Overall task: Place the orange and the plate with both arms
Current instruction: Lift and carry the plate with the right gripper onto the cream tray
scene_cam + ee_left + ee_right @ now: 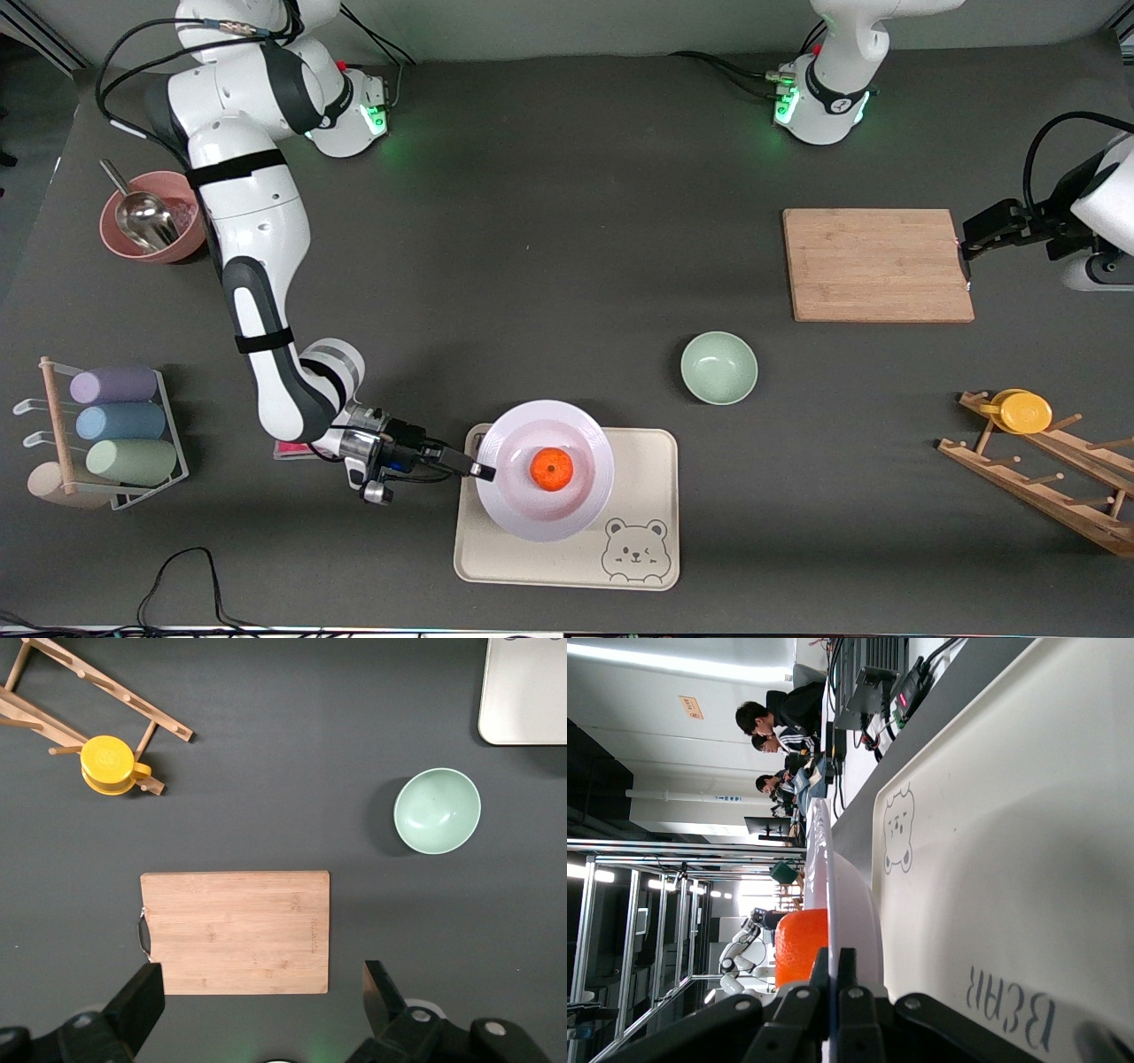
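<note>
The right gripper (478, 470) is clamped shut on the rim of the round, glossy white plate (532, 509), at the edge toward the right arm's end of the table. The plate is over the rectangular beige bear tray (651, 470); the right wrist view shows it raised off the tray's surface. The small round bright-orange fruit, the orange (551, 469), sits in the plate's middle. The left gripper (966, 252), fingers spread wide and holding nothing, waits over the table beside the bamboo cutting board (877, 264), well apart from the tray.
</note>
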Controlling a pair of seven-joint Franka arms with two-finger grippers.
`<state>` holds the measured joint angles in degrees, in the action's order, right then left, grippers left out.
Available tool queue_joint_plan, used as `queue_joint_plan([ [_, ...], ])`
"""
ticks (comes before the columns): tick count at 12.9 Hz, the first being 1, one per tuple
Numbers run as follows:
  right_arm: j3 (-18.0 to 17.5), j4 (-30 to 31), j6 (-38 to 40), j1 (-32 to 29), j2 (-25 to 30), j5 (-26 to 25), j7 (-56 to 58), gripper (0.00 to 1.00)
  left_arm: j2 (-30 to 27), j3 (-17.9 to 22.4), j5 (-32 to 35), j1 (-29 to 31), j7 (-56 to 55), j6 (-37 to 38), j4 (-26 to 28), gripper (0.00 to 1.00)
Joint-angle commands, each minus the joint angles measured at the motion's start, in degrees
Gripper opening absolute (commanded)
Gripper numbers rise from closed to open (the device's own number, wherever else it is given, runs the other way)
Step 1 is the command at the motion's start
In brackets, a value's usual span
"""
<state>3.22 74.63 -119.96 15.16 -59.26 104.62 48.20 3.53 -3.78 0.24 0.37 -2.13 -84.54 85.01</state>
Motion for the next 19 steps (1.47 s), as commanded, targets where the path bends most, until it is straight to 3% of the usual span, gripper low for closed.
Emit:
queue_joint_plan([
  [1,-0.5,-5.8,-2.3,-0.2,-3.3,-1.0,-2.7,0.0,-1.3,0.4,-0.1,-0.5,-0.1,0.6,0.8,1.0],
  [14,-0.8,-10.5,-5.5,0.1,-9.2,-0.6,-0.5,0.0,-1.3,0.4,-0.2,-0.5,-0.2,0.5,0.8,1.0],
  [15,-0.9,-10.6,-5.5,0.1,-9.3,-0.6,-0.5,0.12,-1.3,0.4,-0.2,-0.5,-0.2,0.6,0.8,1.0],
  [16,-0.9,-10.5,-5.5,0.1,-9.3,-0.6,-0.6,0.33,-1.3,0.4,-0.2,-0.5,-0.2,0.6,0.8,1.0],
  [17,-1.0,-10.5,-5.5,0.1,-9.3,-0.5,-0.8,0.4,-1.3,0.4,-0.2,-0.5,-0.2,0.5,0.8,1.0],
  [19,-1.0,-10.4,-5.4,0.1,-9.2,-0.2,-1.0,1.0,-1.3,0.4,-0.2,-0.5,-0.2,0.5,0.8,1.0],
])
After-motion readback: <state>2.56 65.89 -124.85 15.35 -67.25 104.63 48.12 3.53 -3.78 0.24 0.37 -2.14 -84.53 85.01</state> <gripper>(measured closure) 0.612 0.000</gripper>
